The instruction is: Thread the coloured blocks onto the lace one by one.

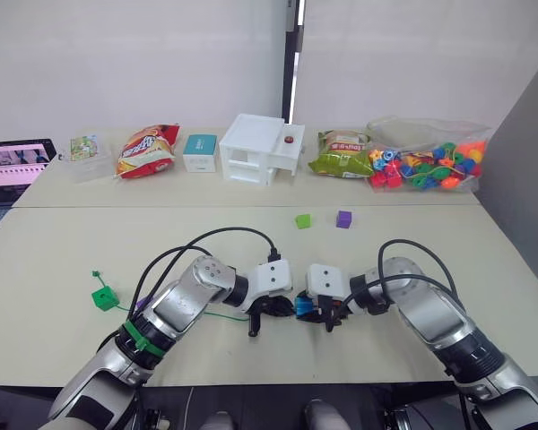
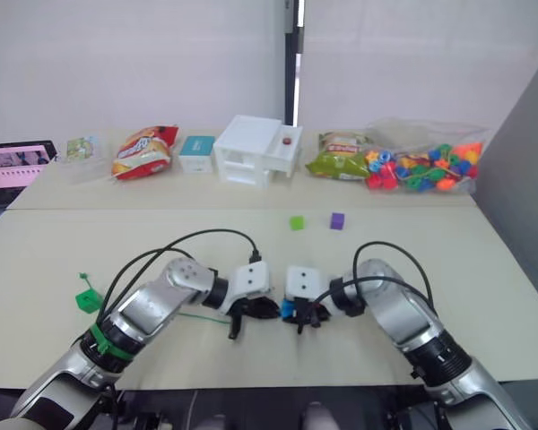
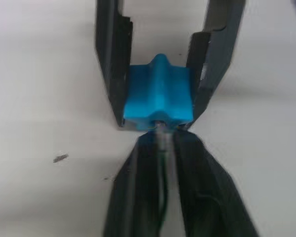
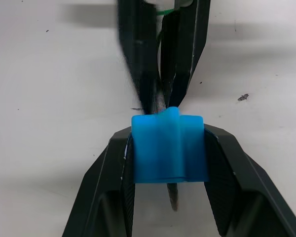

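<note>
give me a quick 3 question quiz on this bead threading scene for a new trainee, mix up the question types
1. True or false: the right gripper is clamped on the small blue plastic block.
2. Multiple choice: what does the left gripper pinch? A) a snack bag B) the thin green lace near its pale stiff tip C) a purple cube
3. Fill in: the two loose cubes lying further back on the beige table are light green and ____.

Key: 1 true; 2 B; 3 purple.
</note>
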